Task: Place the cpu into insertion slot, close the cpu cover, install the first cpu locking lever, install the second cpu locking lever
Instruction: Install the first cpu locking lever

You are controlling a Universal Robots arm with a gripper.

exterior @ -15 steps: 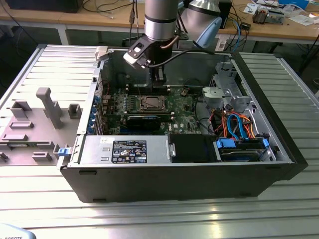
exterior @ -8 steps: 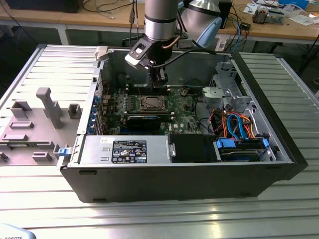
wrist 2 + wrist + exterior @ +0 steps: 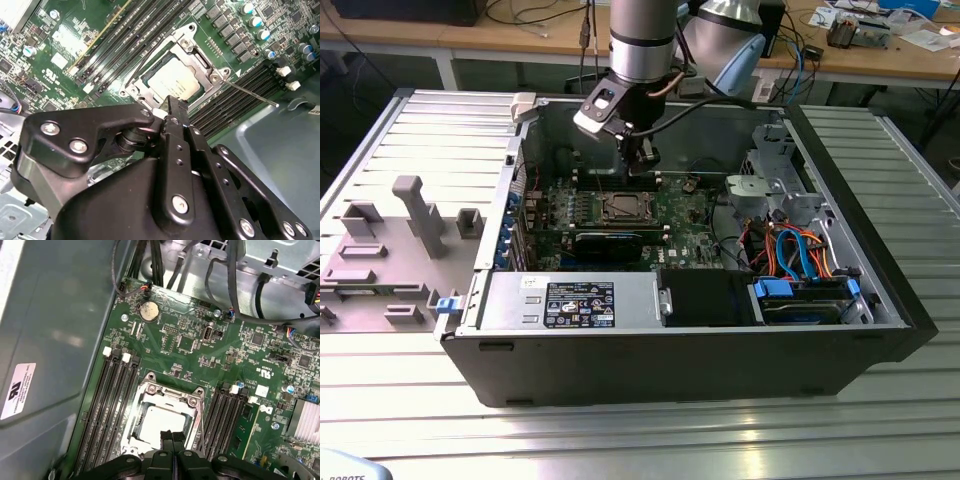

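The cpu [image 3: 159,421] lies flat in the insertion slot [image 3: 620,207] on the green board [image 3: 692,215], and the cpu cover [image 3: 136,410] sits down around it. The gripper [image 3: 170,436], its fingers pressed together on nothing, hangs close over the socket's edge, at about one o'clock of it in the exterior view. Black memory slots [image 3: 112,400] flank the socket inside the open computer case [image 3: 670,370].

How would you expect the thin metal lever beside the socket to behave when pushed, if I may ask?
The lever is a slim bare wire rod, so it probably flexes and springs back. Smooth and round, it may slip off the narrow-tipped gripper.
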